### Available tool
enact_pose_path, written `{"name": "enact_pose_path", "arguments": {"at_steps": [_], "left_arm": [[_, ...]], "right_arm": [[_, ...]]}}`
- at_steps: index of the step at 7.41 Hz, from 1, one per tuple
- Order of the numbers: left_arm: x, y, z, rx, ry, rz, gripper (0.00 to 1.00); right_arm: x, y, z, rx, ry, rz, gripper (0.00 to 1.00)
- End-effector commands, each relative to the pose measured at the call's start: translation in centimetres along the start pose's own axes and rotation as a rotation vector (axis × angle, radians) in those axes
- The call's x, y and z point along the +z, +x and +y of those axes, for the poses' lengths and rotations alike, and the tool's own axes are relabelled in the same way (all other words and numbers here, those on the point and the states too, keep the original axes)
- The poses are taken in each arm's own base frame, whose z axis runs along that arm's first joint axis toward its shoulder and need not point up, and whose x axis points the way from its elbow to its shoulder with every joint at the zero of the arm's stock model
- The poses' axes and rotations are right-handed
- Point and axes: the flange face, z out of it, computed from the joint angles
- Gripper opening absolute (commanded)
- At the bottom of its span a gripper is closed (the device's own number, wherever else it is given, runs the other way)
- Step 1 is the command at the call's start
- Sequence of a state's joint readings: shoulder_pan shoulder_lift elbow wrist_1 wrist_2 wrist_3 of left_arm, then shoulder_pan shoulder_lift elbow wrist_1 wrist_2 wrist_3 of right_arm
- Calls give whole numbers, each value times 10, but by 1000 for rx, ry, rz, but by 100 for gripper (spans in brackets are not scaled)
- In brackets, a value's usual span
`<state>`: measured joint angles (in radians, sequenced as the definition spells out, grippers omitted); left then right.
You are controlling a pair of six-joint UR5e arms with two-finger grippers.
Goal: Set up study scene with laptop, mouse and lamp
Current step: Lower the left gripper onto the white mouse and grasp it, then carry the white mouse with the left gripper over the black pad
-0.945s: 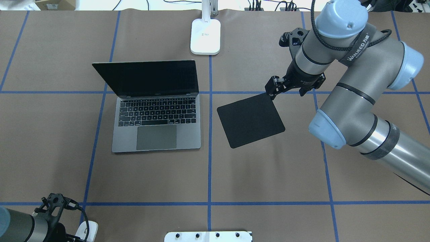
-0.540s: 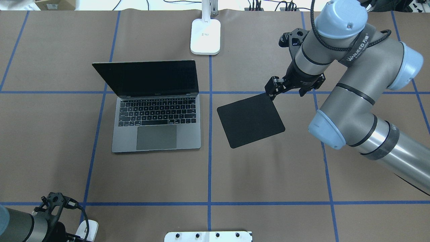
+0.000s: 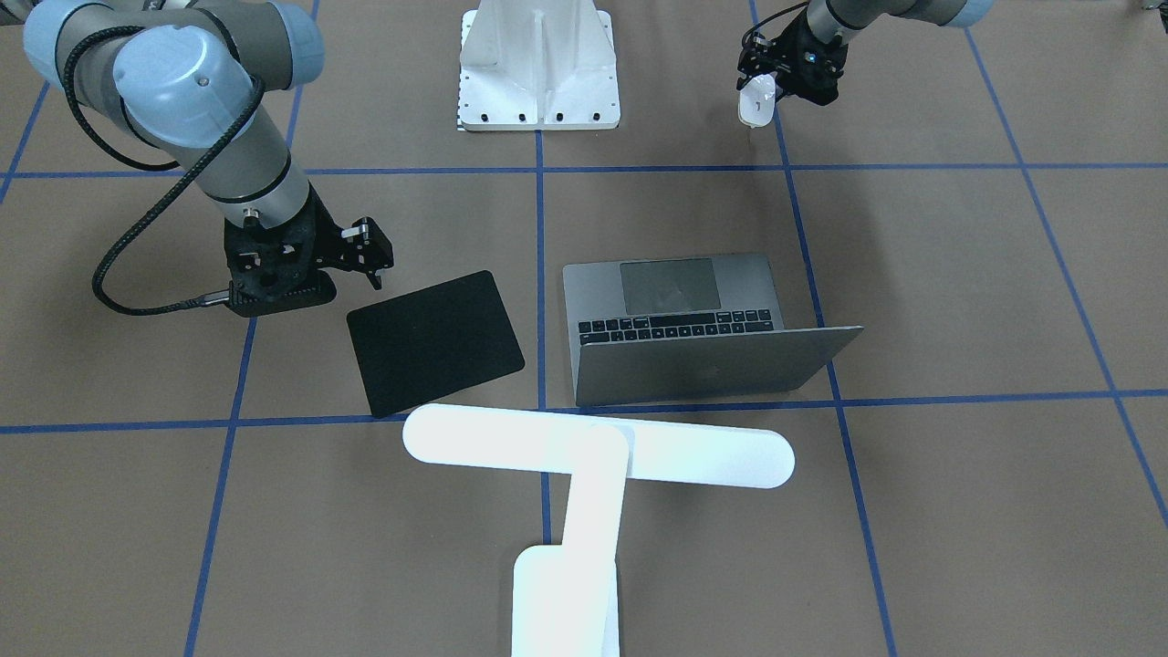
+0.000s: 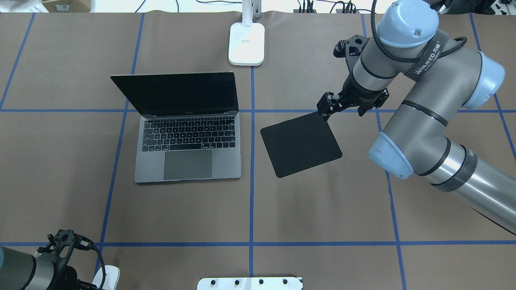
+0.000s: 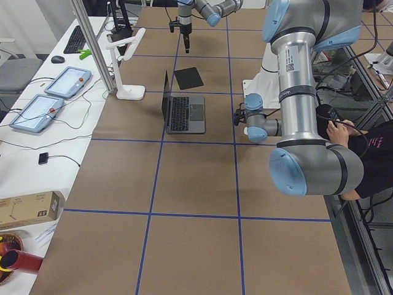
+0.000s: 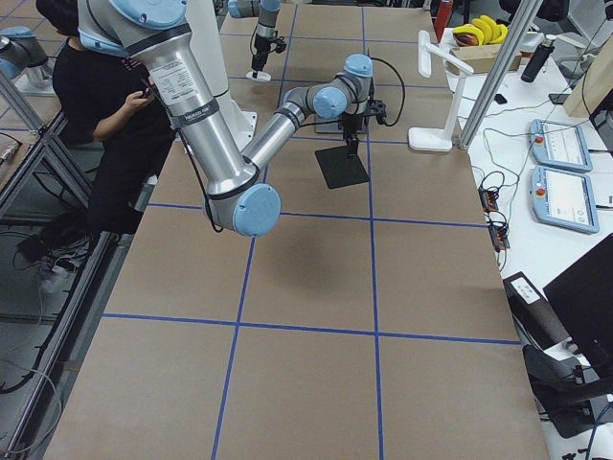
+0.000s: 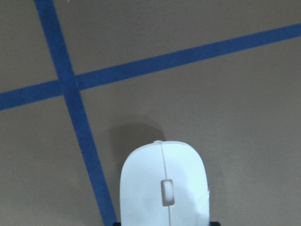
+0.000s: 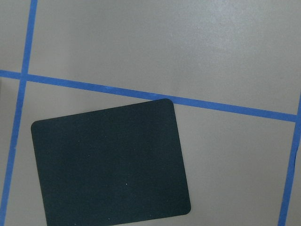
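Overhead view: bare table (image 4: 250, 209) spans the lower middle; at centre the open laptop (image 4: 187, 161) and the mat (image 4: 300, 144) leave a narrow lane between them, with the lamp (image 4: 246, 44) standing at its top end

A black mat (image 8: 110, 162) lies flat on the brown table (image 8: 164, 42). It has rounded corners and is turned a little, so its top edge rises toward the right. The bottom of the view cuts off its lower left part. A blue tape line (image 8: 94, 86) crosses from left to right, sloping slightly down, and the mat's upper right corner sits just below it. A second tape line (image 8: 20, 94) runs down the left side, just beside the mat's left edge. A third tape line (image 8: 289, 179) runs down the right edge, well apart from the mat.
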<state>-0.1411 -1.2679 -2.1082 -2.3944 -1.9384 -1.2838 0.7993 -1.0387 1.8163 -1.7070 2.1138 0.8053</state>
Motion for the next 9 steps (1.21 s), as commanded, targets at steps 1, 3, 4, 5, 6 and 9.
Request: {"name": "enact_pose_path", "arguments": {"at_steps": [1, 3, 4, 5, 6, 9], "left_arm": [[-18, 21, -15, 2, 1, 71, 63], [-50, 27, -54, -24, 42, 135, 63], [-55, 37, -69, -20, 74, 157, 63], [-57, 50, -83, -12, 99, 178, 63], [-50, 59, -104, -11, 123, 190, 63], [-49, 122, -158, -33, 152, 174, 63]], "right_arm": [[0, 0, 0, 0, 0, 0, 100], [1, -1, 0, -2, 0, -1, 100], [1, -1, 0, -2, 0, -1, 100], [1, -1, 0, -2, 0, -1, 100], [2, 0, 0, 0, -2, 1, 100], [8, 5, 0, 8, -10, 9, 100]]}}
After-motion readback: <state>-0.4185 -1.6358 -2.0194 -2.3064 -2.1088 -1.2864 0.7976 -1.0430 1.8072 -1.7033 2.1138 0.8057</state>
